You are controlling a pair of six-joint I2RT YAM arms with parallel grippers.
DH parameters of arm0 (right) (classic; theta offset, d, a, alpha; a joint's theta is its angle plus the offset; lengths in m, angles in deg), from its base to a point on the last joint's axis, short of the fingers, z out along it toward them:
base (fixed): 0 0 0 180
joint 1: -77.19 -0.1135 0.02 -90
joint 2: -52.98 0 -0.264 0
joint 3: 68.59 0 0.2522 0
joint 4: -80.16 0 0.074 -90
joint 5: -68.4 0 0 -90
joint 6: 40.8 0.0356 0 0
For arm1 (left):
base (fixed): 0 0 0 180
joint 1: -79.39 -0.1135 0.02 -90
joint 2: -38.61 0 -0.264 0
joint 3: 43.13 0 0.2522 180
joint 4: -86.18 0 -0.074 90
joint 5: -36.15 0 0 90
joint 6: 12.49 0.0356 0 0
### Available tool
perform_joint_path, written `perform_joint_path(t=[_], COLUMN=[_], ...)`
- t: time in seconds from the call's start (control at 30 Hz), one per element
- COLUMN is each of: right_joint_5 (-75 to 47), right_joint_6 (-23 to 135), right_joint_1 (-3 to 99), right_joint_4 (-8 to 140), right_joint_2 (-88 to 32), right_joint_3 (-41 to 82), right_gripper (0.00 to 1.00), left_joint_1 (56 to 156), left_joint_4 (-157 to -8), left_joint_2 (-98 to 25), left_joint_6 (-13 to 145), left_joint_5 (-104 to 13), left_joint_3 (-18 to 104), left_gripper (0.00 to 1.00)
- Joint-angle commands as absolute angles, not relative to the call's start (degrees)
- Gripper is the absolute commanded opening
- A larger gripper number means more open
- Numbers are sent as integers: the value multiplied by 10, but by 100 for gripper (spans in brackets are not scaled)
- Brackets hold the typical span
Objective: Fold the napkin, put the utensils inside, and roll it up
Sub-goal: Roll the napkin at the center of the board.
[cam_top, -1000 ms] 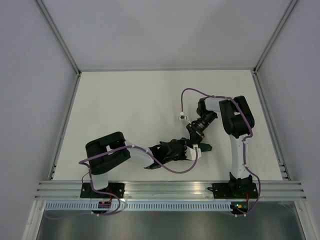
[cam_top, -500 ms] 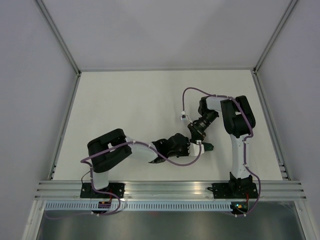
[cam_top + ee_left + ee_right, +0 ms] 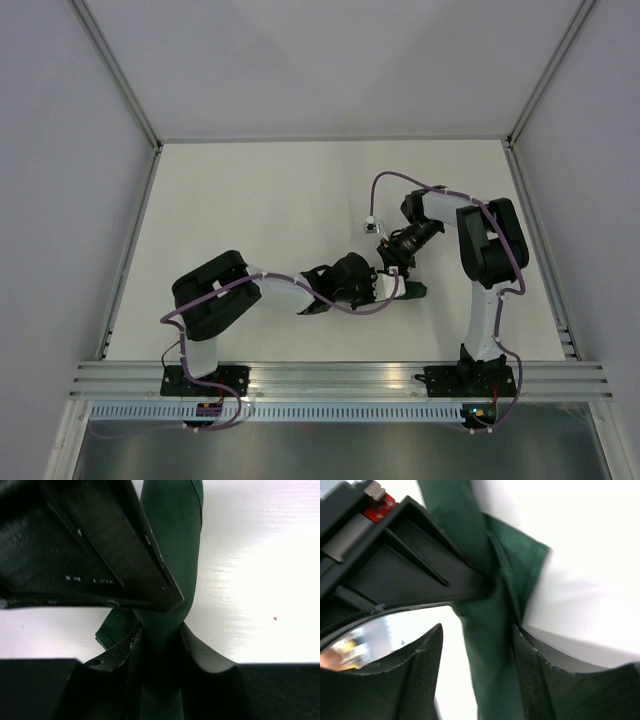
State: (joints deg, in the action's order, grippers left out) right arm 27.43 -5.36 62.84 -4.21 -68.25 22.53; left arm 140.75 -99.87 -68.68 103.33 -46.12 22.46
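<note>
The napkin [image 3: 170, 540] is a dark green cloth rolled into a narrow bundle on the white table. Only its end [image 3: 412, 292] shows from above. My left gripper [image 3: 161, 635] is shut on the roll, with both fingers pressed against the cloth. My right gripper [image 3: 476, 630] straddles the same roll [image 3: 485, 670] from the far side and is open. Its right finger [image 3: 530, 670] lies against the cloth, and there is a clear gap at its left finger [image 3: 420, 675]. The two grippers [image 3: 388, 275] meet tip to tip. The utensils are hidden.
Both arms meet near the middle of the white table [image 3: 260, 210]. The left arm's purple cable [image 3: 350, 308] loops close to the roll. A metal rail [image 3: 340, 380] runs along the near edge, and grey walls enclose the other sides.
My left gripper has turned and closed on the rolled napkin. The right gripper's jaws have spread apart off the roll, and its arm has shifted slightly right.
</note>
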Motion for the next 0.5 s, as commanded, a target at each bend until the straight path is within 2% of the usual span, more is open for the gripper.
perform_joint_path(t=[0.0,0.2,0.47], right_joint_5=[213,202,232], right_joint_6=[-14,31,88], right_joint_1=[640,649,703], right_joint_4=[126,201,281], right_joint_2=[-607,-543,-476], right_joint_3=[190,143,99], right_gripper=[64,65,65], left_joint_1=[1402,1384,1319], left_joint_4=[-926,-903,-843], left_joint_2=[-712,-711,-728], left_joint_6=[994,972,911], left_joint_5=[-422,-386,-256], left_joint_3=[228,248,302], left_gripper=[19,19,19])
